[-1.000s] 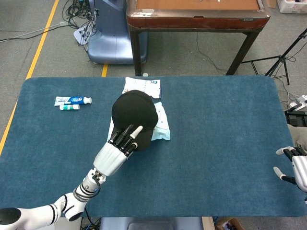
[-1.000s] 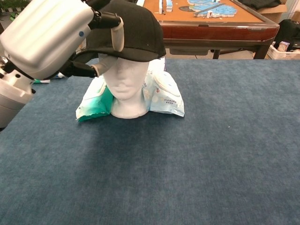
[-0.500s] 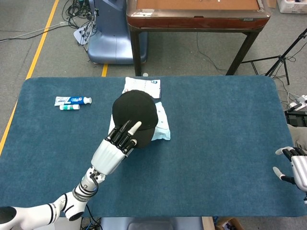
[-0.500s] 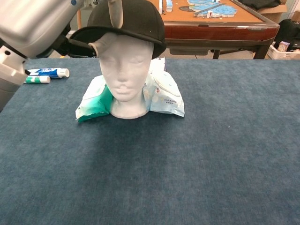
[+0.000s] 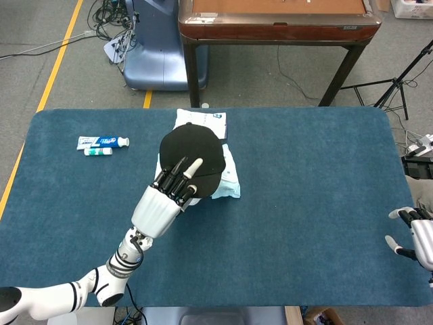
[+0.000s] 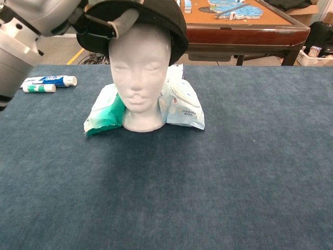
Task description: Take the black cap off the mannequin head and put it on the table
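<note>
One left robot hand (image 5: pixel 177 187) gripping the brim of the black fabric cap (image 6: pixel 156 18), tilted up at the front, partly lifted off the white foam mannequin head (image 6: pixel 139 67) on the blue tabletop (image 6: pixel 234 172). Brim toward the robot. Right robot hand (image 5: pixel 414 237) idle, apparently open.

Cap (image 6: pixel 156 15) sits on mannequin head (image 6: pixel 139 67), packets (image 6: pixel 179 107) behind it.

Black cap (image 6: pixel 156 15) — tilted up on mannequin head (image 6: pixel 139 67)
</note>
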